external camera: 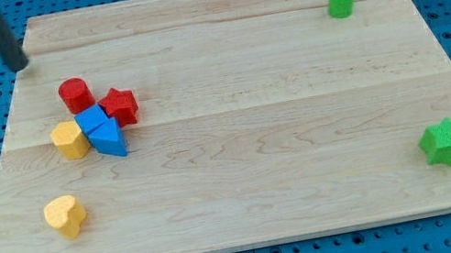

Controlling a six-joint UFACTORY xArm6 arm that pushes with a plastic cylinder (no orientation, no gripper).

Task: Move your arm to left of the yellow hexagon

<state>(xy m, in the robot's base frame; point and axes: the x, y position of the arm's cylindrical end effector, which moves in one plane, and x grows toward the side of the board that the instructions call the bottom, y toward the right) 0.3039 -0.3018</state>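
So the arm's got no jaws at all, just a dark rod, nothing to open or clench. My tip sits at the tabletop's far upper-left corner, right at the edge, touching no block. The yellow hexagon lies well apart from it, at about 5 o'clock. That hexagon is packed into a cluster: blue cube and blue triangle at its 3 o'clock, red cylinder at 12, red star further right. Yellow heart sits alone at 6. Green cylinder and green star are way off right.
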